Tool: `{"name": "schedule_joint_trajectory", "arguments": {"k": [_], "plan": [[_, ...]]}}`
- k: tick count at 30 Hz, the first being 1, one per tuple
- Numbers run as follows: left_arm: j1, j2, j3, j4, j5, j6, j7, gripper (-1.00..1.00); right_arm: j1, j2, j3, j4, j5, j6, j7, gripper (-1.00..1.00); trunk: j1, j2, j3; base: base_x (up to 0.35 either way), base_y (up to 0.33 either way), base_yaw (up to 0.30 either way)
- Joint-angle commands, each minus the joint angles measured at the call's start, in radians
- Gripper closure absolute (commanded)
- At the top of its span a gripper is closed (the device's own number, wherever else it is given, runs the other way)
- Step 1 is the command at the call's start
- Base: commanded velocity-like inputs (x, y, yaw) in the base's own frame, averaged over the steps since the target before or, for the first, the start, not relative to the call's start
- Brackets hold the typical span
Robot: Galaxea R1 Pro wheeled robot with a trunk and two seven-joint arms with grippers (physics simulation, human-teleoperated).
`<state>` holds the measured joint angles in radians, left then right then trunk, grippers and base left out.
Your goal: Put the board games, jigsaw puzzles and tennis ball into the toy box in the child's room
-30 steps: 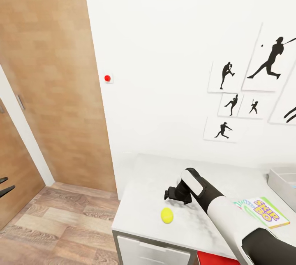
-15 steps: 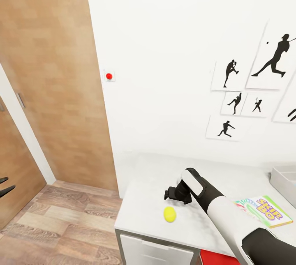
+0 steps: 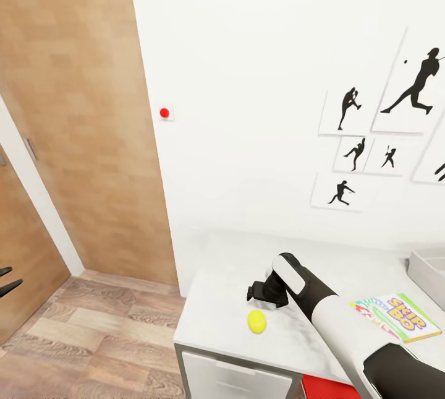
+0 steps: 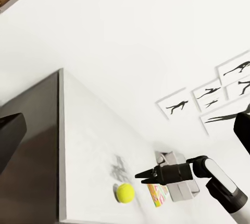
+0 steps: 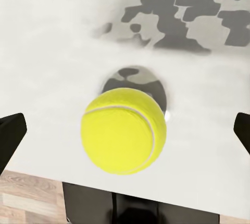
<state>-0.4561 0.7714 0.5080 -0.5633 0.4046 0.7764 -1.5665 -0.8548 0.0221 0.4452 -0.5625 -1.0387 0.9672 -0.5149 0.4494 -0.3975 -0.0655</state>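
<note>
We are at the pickup of the tennis ball (image 3: 256, 321), which lies low in the head view, a little right of centre, on the pale table (image 3: 222, 318) near its front edge. Our right gripper (image 3: 254, 293) hangs just above and behind the ball, not touching it. In the right wrist view the ball (image 5: 124, 131) sits in the middle of the frame with one dark fingertip at each side edge, so the claw is spread wide with the ball between its fingers (nothing held yet).

As we judge it, the next move calls for a straight drop until the fingers flank the ball, then a gentle close. A round ball this near the edge could roll off onto the wood floor (image 3: 93, 337) if nudged.

The Skip-Bo box (image 3: 398, 317) lies flat at lower right of the head view, well apart from the ball, and a corner of the toy box (image 3: 426, 272) shows at the right edge beyond it. Nothing stands between gripper and ball.

The left gripper (image 3: 7, 281) shows as two dark fingers at the lower left edge of the head view, with a gap between them, over the floor and holding nothing.
</note>
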Motion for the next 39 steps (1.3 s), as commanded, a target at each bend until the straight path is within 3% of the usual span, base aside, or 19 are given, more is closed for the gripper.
{"name": "schedule_joint_trajectory", "arguments": {"k": [1,24,39], "plan": [[-0.001,0.0,0.0,0.0,-0.001,0.011,-0.004,-1.0,-0.001,-0.001,0.004,-0.001,-0.011,0.001,-0.01,-1.0,0.001,-0.002,-0.004,0.0,0.001,0.0],[-0.001,0.0,0.0,0.0,-0.001,0.011,-0.004,-1.0,-0.001,-0.002,0.0,-0.002,-0.011,0.001,-0.01,-1.0,0.001,-0.002,-0.039,0.0,0.0,0.0],[-0.001,0.0,0.001,0.0,0.0,0.011,-0.004,-1.0,-0.001,-0.001,0.0,-0.002,-0.011,-0.001,-0.01,-1.0,0.001,-0.002,-0.043,0.0,0.0,0.0]]}}
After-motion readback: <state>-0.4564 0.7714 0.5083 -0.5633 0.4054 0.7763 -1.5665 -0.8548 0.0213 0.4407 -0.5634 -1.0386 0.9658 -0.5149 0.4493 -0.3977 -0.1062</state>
